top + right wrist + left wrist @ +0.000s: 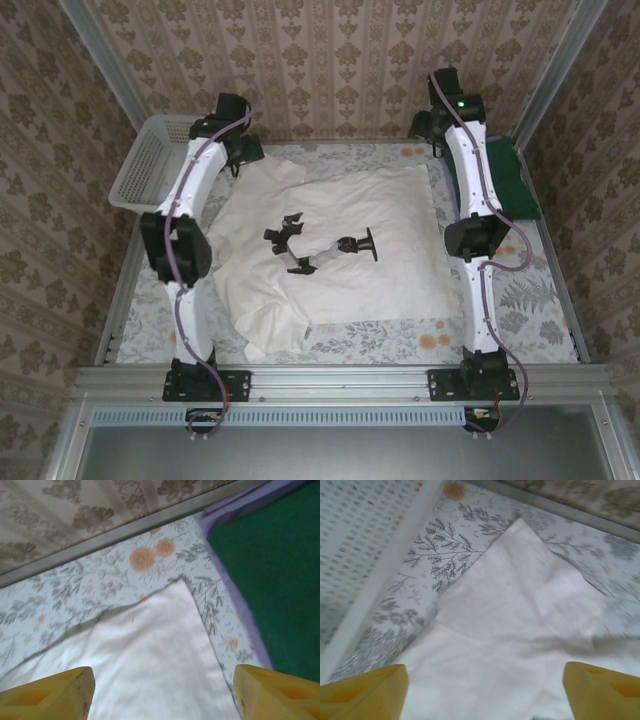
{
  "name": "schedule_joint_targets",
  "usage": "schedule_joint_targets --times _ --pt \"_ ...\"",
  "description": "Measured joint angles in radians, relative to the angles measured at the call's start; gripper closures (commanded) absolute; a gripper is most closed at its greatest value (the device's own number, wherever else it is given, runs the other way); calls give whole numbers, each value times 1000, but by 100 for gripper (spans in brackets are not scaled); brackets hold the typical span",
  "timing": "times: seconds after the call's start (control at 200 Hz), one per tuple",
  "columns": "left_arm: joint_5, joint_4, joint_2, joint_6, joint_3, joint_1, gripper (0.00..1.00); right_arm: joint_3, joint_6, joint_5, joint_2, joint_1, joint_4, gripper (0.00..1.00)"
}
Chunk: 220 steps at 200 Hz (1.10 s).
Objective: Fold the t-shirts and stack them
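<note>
**Status: cream shirt laid out, folding incomplete**

We find the cream-white t-shirt [330, 240] spread print-up across the middle of the table [380, 340]. Its right half lies flat and its left side is rumpled. The dark green t-shirt [520, 180] lies at the table's far right edge, apparently folded. The left gripper [485, 692] hovers over the cream shirt's far left corner, jaws spread, nothing between them. The right gripper [162, 695] is likewise spread above the far right corner. We judge the green shirt done. The cream shirt needs most of its folds, then stacking.
</note>
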Motion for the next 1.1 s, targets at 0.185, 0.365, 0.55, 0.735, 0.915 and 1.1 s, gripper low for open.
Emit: schedule_joint_targets --times 0.185,0.365,0.55,0.735,0.915,1.1 --pt "48 50 -229 2 -266 -50 36 95 -41 -84 7 15 -157 33" --pt "78 58 -193 6 -501 -56 31 94 -67 -147 24 6 -221 25" --pt "110 39 -203 21 -539 -55 27 -151 -94 -244 -141 -51 -231 24" --pt "145 21 -294 60 -563 -41 26 -645 -119 -275 -521 -64 -178 19" --pt "179 15 -429 70 -673 16 36 -1383 -54 -350 -1059 -8 158 22" --pt "235 32 -352 44 -671 23 47 -1761 118 -380 -1100 18 566 40"
